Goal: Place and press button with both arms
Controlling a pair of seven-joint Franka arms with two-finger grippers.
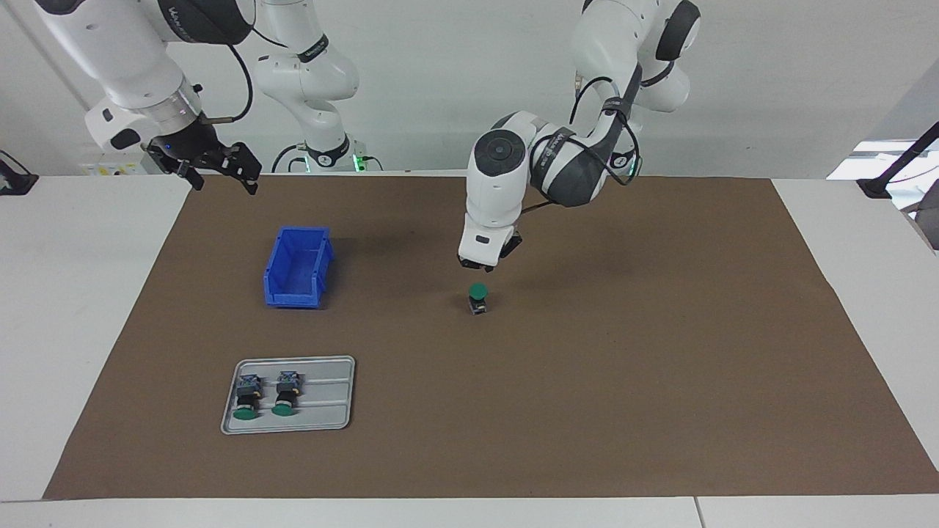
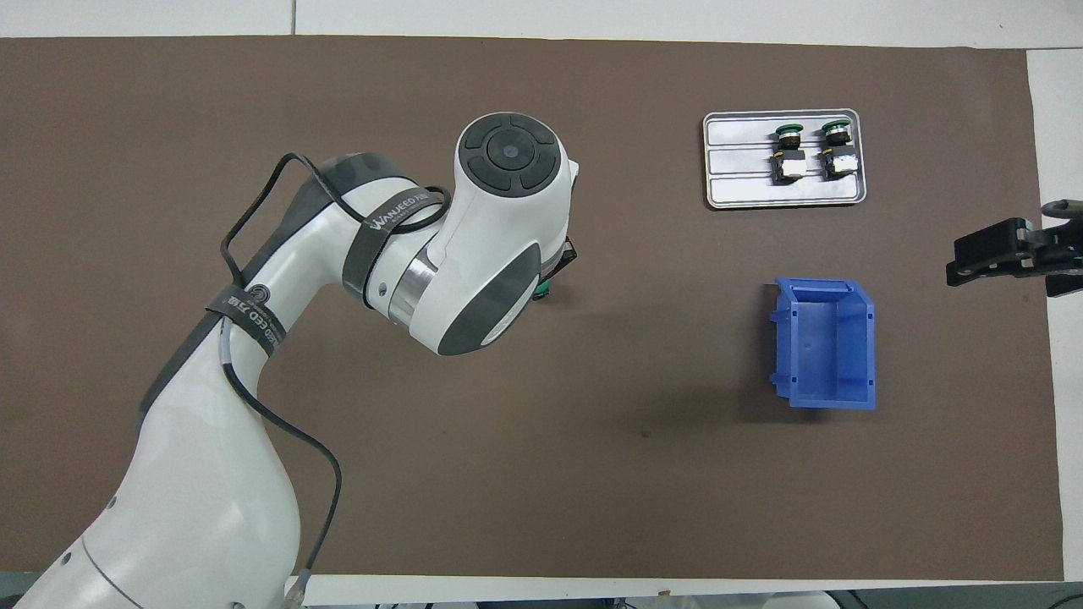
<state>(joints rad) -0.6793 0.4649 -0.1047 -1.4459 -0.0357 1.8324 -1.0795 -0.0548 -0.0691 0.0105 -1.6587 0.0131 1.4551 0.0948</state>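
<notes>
One button (image 1: 477,296) stands upright near the middle of the brown mat, green cap on top. My left gripper (image 1: 480,265) hangs just above that cap, shut, with a small gap between it and the cap and nothing held. In the overhead view the left arm's wrist covers the button, and only a sliver of the green cap (image 2: 542,293) shows. My right gripper (image 1: 217,173) waits open in the air over the mat's edge at the right arm's end of the table, also seen in the overhead view (image 2: 1007,254).
A grey tray (image 1: 330,400) (image 2: 761,190) farther from the robots holds two more green-capped buttons (image 1: 246,400) (image 1: 285,394) lying on their sides. A blue bin (image 1: 293,297) (image 2: 829,397) stands nearer to the robots than the tray.
</notes>
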